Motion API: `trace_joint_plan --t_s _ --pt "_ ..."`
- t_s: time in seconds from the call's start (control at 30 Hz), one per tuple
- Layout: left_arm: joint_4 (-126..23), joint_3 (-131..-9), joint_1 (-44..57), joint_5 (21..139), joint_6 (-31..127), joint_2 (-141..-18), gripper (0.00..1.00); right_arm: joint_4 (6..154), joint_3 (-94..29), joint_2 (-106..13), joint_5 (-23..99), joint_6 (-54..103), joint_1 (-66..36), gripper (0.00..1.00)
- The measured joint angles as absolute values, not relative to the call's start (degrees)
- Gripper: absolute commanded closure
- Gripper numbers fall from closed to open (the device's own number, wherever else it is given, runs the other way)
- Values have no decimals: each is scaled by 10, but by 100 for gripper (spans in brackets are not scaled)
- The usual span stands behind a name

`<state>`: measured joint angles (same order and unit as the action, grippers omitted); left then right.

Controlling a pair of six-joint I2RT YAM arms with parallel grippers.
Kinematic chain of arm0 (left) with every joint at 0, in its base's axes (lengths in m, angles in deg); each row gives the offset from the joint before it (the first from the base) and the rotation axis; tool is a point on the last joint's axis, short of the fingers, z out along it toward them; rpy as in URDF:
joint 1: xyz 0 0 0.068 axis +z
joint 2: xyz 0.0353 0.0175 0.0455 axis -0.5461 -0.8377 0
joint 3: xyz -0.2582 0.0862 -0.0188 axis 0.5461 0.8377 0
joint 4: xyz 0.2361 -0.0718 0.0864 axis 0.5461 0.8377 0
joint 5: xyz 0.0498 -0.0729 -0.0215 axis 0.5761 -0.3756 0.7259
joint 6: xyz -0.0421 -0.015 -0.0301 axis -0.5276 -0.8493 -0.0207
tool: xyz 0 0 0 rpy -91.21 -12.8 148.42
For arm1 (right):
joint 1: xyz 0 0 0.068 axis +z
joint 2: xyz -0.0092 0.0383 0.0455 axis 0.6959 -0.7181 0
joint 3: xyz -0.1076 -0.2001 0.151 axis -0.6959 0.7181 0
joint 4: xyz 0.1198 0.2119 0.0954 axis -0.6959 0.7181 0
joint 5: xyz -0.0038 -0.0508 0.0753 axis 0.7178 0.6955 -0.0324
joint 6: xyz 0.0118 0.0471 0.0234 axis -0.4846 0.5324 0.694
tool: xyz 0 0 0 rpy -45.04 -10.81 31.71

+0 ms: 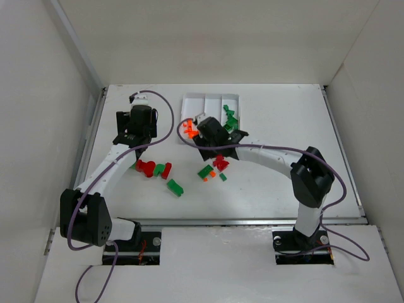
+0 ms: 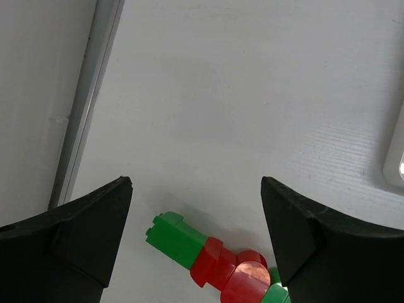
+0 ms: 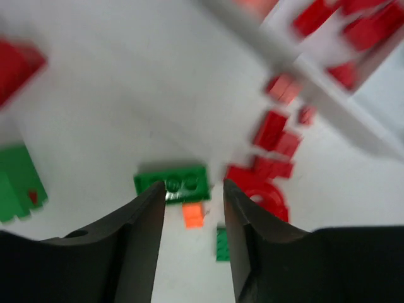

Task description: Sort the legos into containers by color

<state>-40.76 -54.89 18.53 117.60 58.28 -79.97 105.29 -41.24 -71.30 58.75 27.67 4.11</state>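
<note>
The white tray [image 1: 208, 100] sits at the back middle, with orange legos [image 1: 189, 129] in its left compartment and green legos [image 1: 230, 118] in its right one. My right gripper [image 1: 213, 146] hangs over the tray's front edge. In its wrist view the right gripper [image 3: 194, 189] is open and empty above a green plate [image 3: 173, 182], a tiny orange brick [image 3: 194, 214] and a red cluster [image 3: 265, 183]. Red bricks [image 3: 353, 25] lie in the tray [image 3: 328, 95]. My left gripper [image 1: 137, 140] [image 2: 196, 189] is open and empty over a joined green-and-red piece [image 2: 180, 240].
Loose legos lie on the table: red [image 1: 146, 168] and green [image 1: 160, 169] by the left gripper, a green brick [image 1: 175, 187] nearer the front, and green [image 1: 205, 171] and red [image 1: 220, 162] below the right gripper. A metal rail [image 2: 82, 126] runs along the left edge.
</note>
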Motion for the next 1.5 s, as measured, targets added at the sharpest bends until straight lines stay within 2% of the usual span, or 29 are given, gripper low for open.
trace_joint_plan --t_s 0.1,0.2,0.37,0.53,0.77,0.83,0.93,1.0,1.13,1.3,1.4,1.5 --pt "-407 -549 185 1173 583 -800 19 1044 -321 -700 528 280 52 64" --pt "-407 -549 185 1172 583 -800 19 1050 -265 -700 492 285 56 64" --pt "-407 -549 185 1167 583 -800 19 1046 -240 -693 475 293 58 64" --pt "-407 -549 185 1166 583 -800 19 1044 -222 -689 471 302 62 49" --pt "-407 -549 185 1165 583 -800 19 1032 -256 -719 475 303 62 46" --pt "-407 -549 185 1165 583 -800 19 1028 -280 -739 483 301 62 49" --pt "-407 -549 185 1165 583 -800 19 1027 -310 -762 494 297 62 62" --pt "-407 -549 185 1166 583 -800 19 1023 -317 -769 501 294 62 66" --pt "-407 -549 185 1166 583 -800 19 1020 -315 -768 508 294 62 66" --pt "-407 -549 185 1167 584 -800 19 1011 -298 -756 507 293 62 55" --pt "-407 -549 185 1167 584 -800 19 1012 -288 -748 506 286 64 55" --pt "-407 -549 185 1167 584 -800 19 1013 -283 -746 508 278 69 70"
